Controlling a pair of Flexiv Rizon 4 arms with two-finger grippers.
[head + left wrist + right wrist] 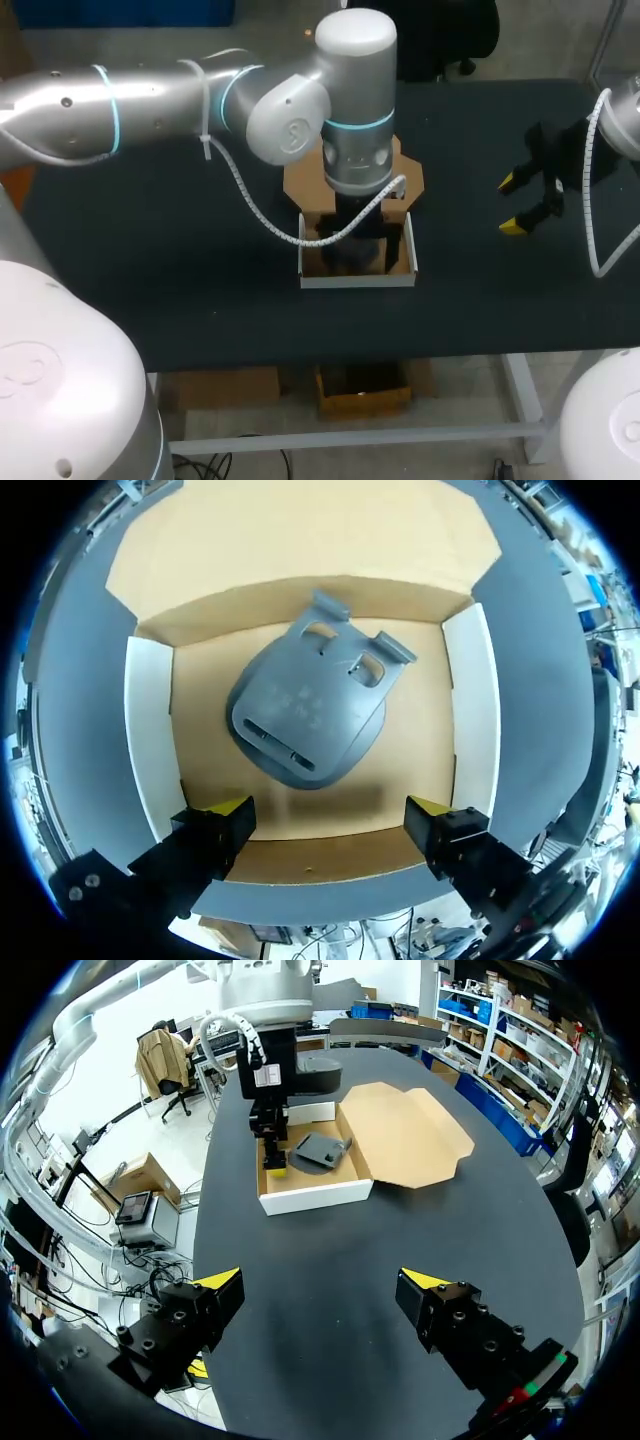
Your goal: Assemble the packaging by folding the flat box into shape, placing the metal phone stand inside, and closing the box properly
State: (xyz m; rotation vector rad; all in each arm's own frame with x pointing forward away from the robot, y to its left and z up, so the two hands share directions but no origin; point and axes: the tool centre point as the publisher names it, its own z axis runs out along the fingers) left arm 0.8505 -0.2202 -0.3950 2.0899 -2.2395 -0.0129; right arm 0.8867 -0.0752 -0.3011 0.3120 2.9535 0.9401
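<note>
One stand (305, 715) lies boxed, ahead of left fingers (222, 822).

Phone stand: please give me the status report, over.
Left jaws open over box. Right jaws open, empty, off to the side. Phone stand lies inside box, lid open flat. No obstruction seen.
</note>
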